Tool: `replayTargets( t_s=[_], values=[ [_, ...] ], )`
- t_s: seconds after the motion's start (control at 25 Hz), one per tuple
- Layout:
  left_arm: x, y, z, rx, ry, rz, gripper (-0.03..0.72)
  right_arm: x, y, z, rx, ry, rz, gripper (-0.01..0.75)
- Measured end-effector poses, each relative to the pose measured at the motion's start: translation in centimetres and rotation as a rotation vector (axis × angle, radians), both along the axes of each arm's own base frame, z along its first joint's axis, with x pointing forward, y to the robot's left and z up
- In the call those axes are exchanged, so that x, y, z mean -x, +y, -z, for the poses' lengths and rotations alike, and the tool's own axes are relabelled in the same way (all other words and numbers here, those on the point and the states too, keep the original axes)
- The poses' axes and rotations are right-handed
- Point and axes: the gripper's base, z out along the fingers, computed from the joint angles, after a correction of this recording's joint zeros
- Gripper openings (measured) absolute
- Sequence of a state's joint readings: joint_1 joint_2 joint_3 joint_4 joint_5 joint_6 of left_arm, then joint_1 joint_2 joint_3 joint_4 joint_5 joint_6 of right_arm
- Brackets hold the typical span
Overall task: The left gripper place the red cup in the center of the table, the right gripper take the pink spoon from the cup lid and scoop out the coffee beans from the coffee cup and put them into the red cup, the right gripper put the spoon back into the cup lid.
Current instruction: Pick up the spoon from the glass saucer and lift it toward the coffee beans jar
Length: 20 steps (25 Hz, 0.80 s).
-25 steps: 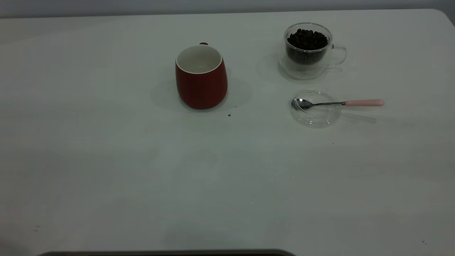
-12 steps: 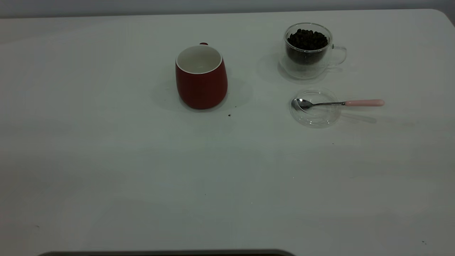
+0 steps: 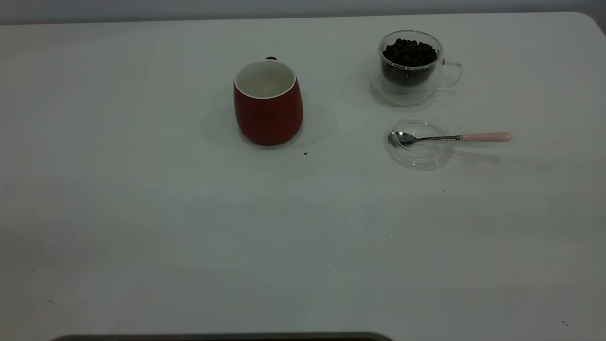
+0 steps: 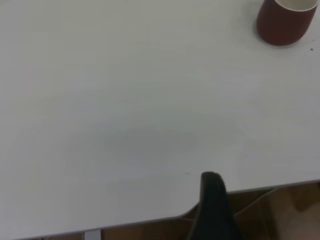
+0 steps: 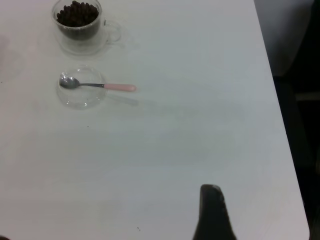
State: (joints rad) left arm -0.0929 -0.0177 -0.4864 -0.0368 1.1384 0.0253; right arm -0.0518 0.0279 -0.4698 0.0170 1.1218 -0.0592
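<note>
The red cup (image 3: 268, 102) stands upright and empty near the middle of the table (image 3: 189, 227), handle to the far side. It also shows in the left wrist view (image 4: 285, 20). The coffee cup (image 3: 410, 66) holds the coffee beans (image 3: 409, 52) at the far right. In front of it lies the cup lid (image 3: 419, 151), with the pink spoon (image 3: 485, 137) resting its bowl on the lid and its handle pointing right. Neither gripper is in the exterior view. Only a black tip of the left gripper (image 4: 212, 205) and of the right gripper (image 5: 212, 212) shows, both far from the objects.
The left wrist view shows the table's near edge (image 4: 150, 220) with brown floor beyond. The right wrist view shows the coffee cup (image 5: 77, 25), the lid (image 5: 80, 97), the spoon (image 5: 120, 87) and the table's right edge (image 5: 280, 110). A dark crumb (image 3: 305, 153) lies by the red cup.
Faint shadows over the near part of the table have shifted and faded. The cups, lid and spoon have not moved.
</note>
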Motion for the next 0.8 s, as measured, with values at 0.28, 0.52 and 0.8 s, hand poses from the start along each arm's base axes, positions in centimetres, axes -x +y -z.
replayTargets(
  t_s=[0.28,0.52,0.8],
  values=[
    [0.0,-0.03,0.01,0.0,0.001,-0.019,0.586,0.0,0.0,0.0,0.0,0.0,0.0,0.56],
    [0.0,-0.03,0.01,0.0,0.001,-0.019,0.586,0.0,0.0,0.0,0.0,0.0,0.0,0.56],
    [0.0,-0.03,0.01,0.0,0.001,-0.019,0.586,-0.02,0.18,-0.02,-0.031,-0.003,-0.003,0.56]
  ],
)
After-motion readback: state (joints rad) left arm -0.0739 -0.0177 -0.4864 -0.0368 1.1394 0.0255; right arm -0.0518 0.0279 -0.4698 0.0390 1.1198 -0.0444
